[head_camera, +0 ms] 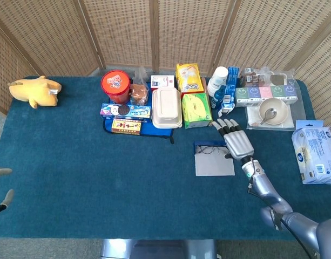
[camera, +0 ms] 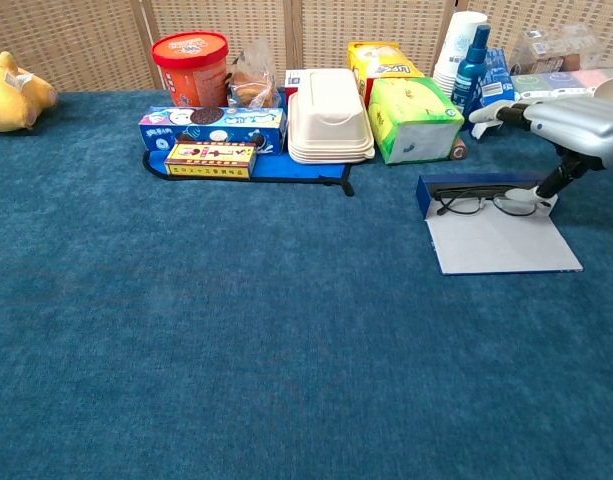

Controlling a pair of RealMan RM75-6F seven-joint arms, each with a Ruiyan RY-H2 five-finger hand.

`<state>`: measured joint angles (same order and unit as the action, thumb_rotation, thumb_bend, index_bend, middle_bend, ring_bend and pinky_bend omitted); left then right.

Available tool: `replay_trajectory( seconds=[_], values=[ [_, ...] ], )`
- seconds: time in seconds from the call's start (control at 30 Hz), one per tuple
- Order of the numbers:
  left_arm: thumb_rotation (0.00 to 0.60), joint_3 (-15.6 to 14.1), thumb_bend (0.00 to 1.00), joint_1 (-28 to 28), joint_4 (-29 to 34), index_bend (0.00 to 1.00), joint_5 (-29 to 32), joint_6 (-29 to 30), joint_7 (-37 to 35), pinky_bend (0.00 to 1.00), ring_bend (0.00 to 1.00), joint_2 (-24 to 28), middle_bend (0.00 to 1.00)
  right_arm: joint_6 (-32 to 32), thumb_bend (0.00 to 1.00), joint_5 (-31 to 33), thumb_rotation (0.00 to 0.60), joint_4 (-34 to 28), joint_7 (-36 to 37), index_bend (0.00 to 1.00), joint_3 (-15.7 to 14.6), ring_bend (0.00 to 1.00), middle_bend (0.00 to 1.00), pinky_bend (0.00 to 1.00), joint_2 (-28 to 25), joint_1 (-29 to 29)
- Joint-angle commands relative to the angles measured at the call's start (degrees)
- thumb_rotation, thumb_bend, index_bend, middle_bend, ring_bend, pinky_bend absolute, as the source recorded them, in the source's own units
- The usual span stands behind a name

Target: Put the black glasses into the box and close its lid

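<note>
The black glasses [head_camera: 210, 149] [camera: 480, 204] lie inside a shallow blue box [head_camera: 207, 144] [camera: 456, 186] right of the table's middle. Its grey lid [head_camera: 214, 165] [camera: 501, 245] lies flat and open on the near side. My right hand [head_camera: 236, 141] [camera: 571, 122] hovers over the box's right end with its fingers stretched out and apart. Its thumb points down to the right end of the glasses; I cannot tell whether it touches them. It holds nothing. Only some fingers of my left hand [head_camera: 3, 199] show, spread at the table's left edge.
Behind the box stand a green tissue pack [head_camera: 196, 109], a white clamshell container [head_camera: 167, 108], snack boxes [head_camera: 126, 111] and a red tub [head_camera: 115, 86]. A bowl with a spoon [head_camera: 273, 111] and a wipes pack [head_camera: 316, 154] lie to the right. A yellow plush [head_camera: 35, 90] sits far left.
</note>
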<state>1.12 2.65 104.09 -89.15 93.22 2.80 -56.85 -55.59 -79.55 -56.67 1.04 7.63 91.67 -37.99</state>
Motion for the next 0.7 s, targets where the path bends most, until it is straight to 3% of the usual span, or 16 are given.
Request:
replay_trajectory(
  seconds=[0.03,0.23,0.47,0.7],
  values=[
    [0.600,-0.03,0.30,-0.04,-0.01,0.31,-0.06,-0.07,0.04,0.27,0.22,-0.07,0.35,-0.19,0.30,0.16,0.562,-3.21,-0.70,0.00,-0.04,0.00,0.00,0.10,-1.94,0.45],
    [0.600,-0.27,0.30,0.12,-0.21,0.31,0.04,-0.18,0.01,0.27,0.22,-0.27,0.35,1.98,0.38,0.69,0.444,-11.86,0.48,0.00,0.42,0.02,0.08,0.10,-6.81,-0.11],
    [0.600,-0.41,0.30,0.15,-0.34,0.31,0.00,-0.32,0.01,0.27,0.22,-0.33,0.35,7.02,0.39,3.26,0.288,-18.00,0.53,0.04,0.69,0.04,0.12,0.11,-10.87,-1.45],
    [0.600,-0.55,0.30,-0.16,-0.34,0.31,-0.17,-0.94,0.07,0.27,0.22,-0.45,0.35,9.78,0.39,5.15,0.249,-19.15,-0.50,0.04,0.79,0.04,0.12,0.11,-11.84,-2.61]
  ],
)
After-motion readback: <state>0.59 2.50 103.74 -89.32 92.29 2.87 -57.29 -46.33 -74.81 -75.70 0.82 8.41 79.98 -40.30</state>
